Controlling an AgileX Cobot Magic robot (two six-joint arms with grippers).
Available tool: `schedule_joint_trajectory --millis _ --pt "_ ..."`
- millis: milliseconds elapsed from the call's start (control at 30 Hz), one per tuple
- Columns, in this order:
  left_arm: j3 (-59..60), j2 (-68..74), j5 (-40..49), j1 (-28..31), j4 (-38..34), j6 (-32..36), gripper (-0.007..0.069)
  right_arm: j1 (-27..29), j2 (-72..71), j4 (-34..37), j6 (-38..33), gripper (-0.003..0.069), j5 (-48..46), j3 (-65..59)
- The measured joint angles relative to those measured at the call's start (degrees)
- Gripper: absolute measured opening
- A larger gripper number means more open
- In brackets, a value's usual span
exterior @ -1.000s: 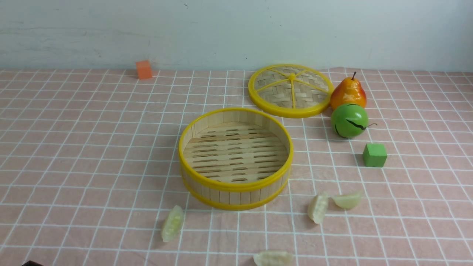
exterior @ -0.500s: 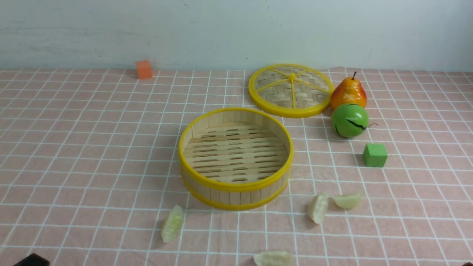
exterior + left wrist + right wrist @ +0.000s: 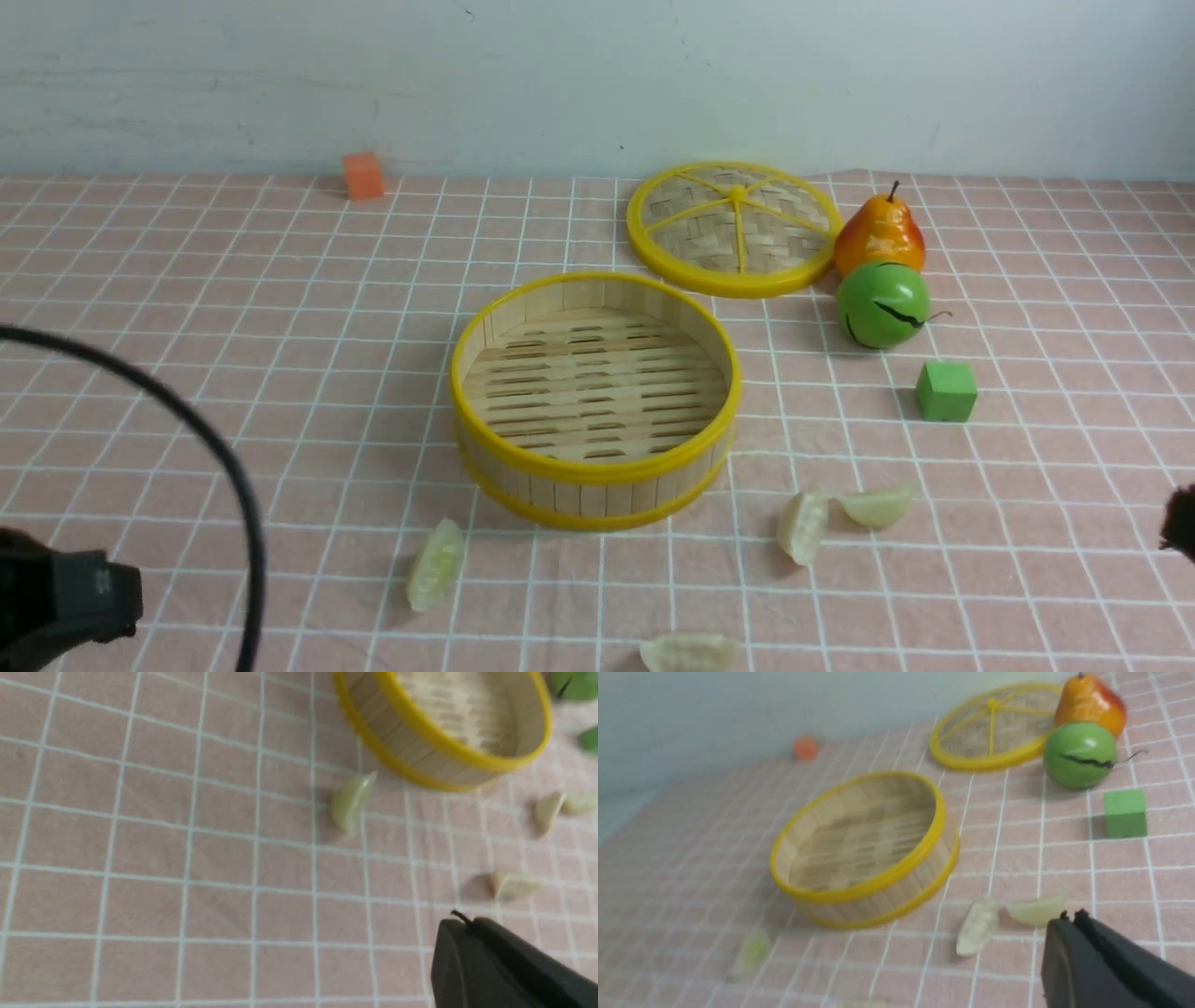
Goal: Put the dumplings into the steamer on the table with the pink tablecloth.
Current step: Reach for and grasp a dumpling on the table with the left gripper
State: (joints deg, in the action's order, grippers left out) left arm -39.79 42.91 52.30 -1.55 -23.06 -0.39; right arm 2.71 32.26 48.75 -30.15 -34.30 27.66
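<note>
Both jaws are pressed together on nothing: the left gripper (image 3: 460,921) at the near left, the right gripper (image 3: 1070,917) at the near right, so they must be opened before any approach. Four dumplings (image 3: 689,653) lie on the tablecloth (image 3: 187,280) just this side of the empty steamer (image 3: 596,481); each is best pinched across its middle, lifted over the wall and set down inside

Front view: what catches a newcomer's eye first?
The empty yellow-rimmed steamer sits centre on the pink cloth, its lid lying flat behind it to the right, beside a pear and a green fruit. Four dumplings lie in front of it: one left, a pair right, one at the picture's bottom edge.
</note>
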Motion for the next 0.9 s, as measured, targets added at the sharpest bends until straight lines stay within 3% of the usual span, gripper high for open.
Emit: schedule_joint_trajectory --millis 100,267,300,367,433,533,700,900 --pt "-5.9 10.1 4.6 -4.2 2.4 1.2 -0.0014 -1.1 11.4 -5.1 -1.8 -0.0016 -12.8 8.5" --pt "-13.0 25.0 6.0 -14.9 8.8 0.4 -0.0008 -12.5 24.4 -13.0 -1.4 -0.0008 -22.3 17.7" --pt "-15.4 29.9 6.5 -18.3 11.1 -1.3 0.0015 -18.3 27.0 -16.9 0.7 -0.0007 -24.0 19.3" --pt "-18.4 36.0 6.9 -21.4 14.1 -2.9 0.0074 -24.4 29.4 -22.4 4.6 -0.0007 -25.4 20.4" --pt "-19.9 38.9 6.9 -22.5 15.4 -3.5 0.0113 -26.5 30.1 -25.2 6.6 -0.0006 -25.8 20.5" --pt "-25.0 48.4 6.1 -24.6 18.3 -5.5 0.0275 -33.4 31.3 -32.8 12.8 -0.0003 -26.5 20.6" --pt "-29.3 57.8 1.2 -24.6 22.4 -8.2 0.0462 -35.5 31.3 -37.0 17.4 0.0000 -26.5 20.6" --pt "-29.4 62.8 -4.4 -24.6 25.1 -9.6 0.0498 -35.5 31.3 -37.4 17.7 0.0003 -26.6 20.6"
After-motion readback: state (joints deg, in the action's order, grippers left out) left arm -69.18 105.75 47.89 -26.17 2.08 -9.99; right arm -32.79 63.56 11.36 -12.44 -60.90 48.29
